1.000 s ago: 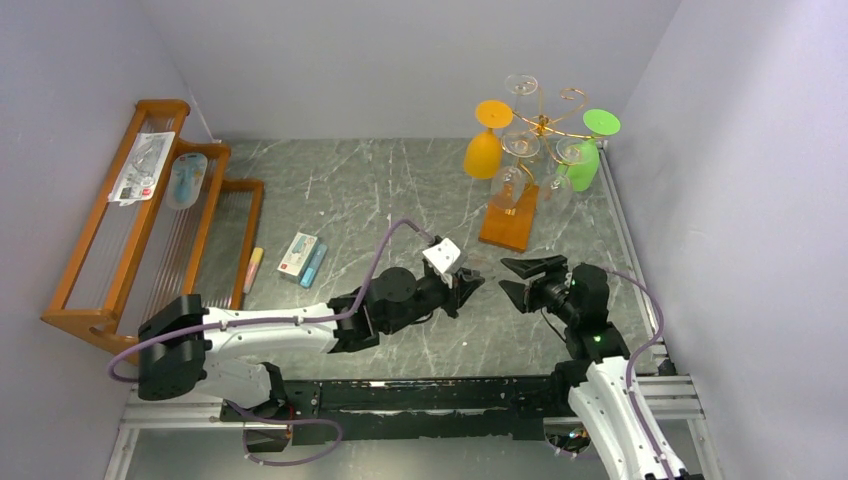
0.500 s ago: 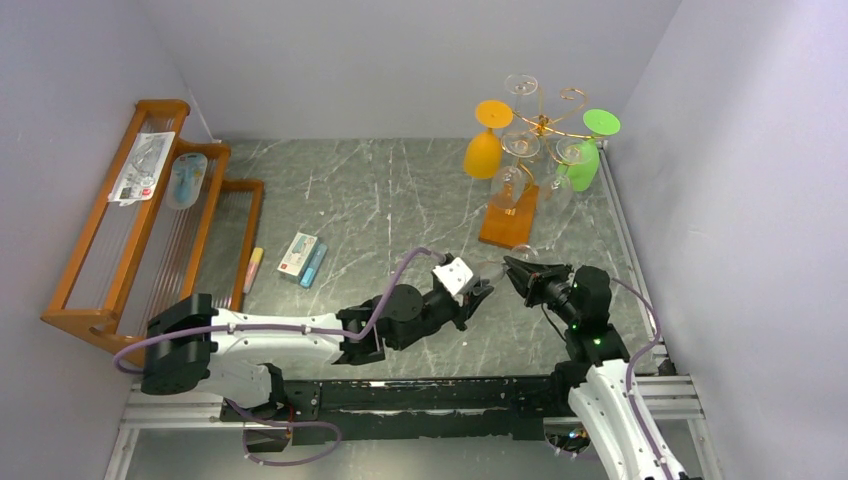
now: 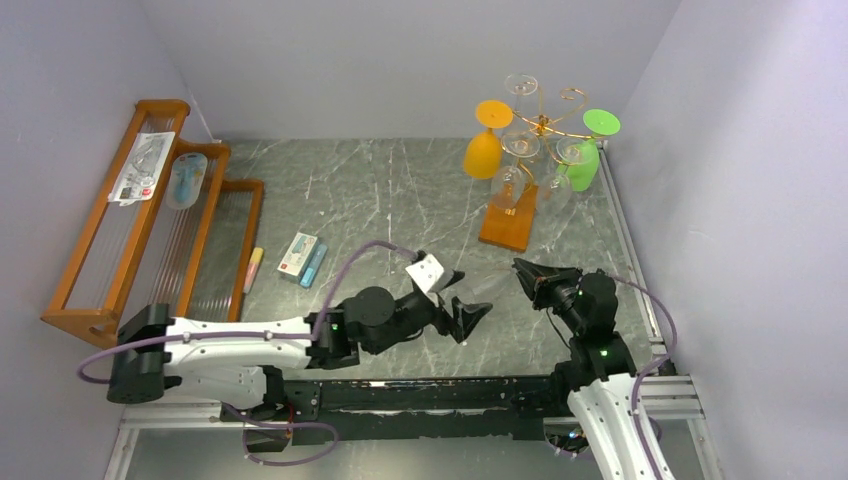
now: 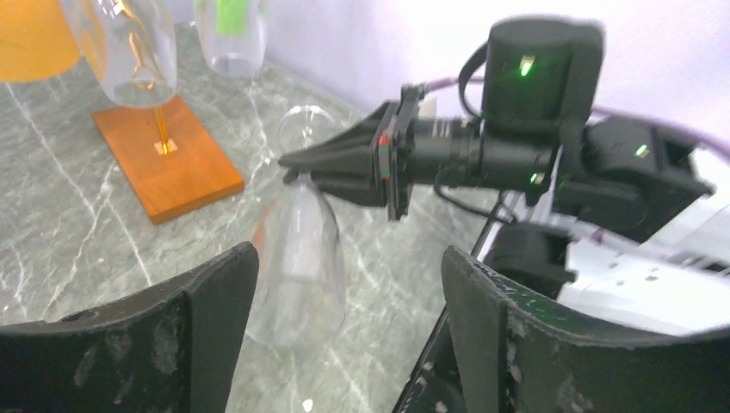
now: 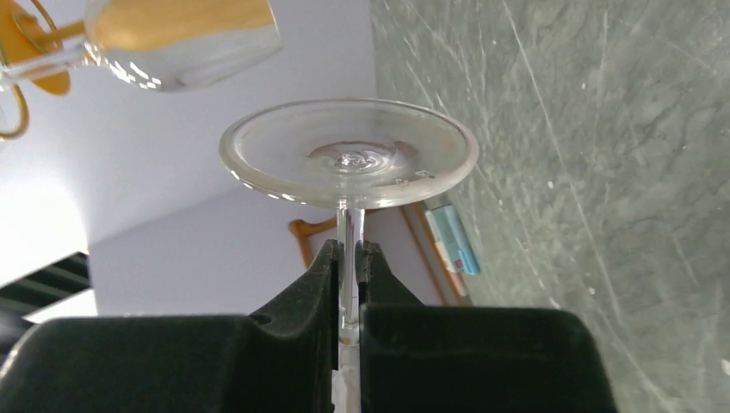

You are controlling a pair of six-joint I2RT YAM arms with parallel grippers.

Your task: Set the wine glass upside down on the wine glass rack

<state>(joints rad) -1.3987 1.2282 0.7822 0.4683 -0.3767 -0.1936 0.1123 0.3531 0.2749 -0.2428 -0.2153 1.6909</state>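
Note:
The clear wine glass (image 4: 298, 258) hangs bowl down and tilted over the table, its foot (image 5: 348, 155) uppermost. My right gripper (image 5: 347, 249) is shut on its thin stem just under the foot; in the top view that gripper (image 3: 522, 270) sits near the table's right front. My left gripper (image 4: 349, 258) is open, with the bowl between its fingers and apart from them; from above it (image 3: 465, 296) is just left of the right gripper. The wine glass rack (image 3: 541, 124), gold wire on an orange-brown base (image 3: 508, 220), stands at the back right.
An orange glass (image 3: 484, 146), a green glass (image 3: 588, 156) and clear glasses (image 3: 510, 184) hang on the wire rack. A large slatted wooden rack (image 3: 150, 222) stands at the left wall. Small boxes (image 3: 301, 258) and a pen (image 3: 253, 268) lie left of centre.
My right gripper has shut on the glass stem. The left gripper, shut one second ago, has let go, opened wide and drawn back towards the near left.

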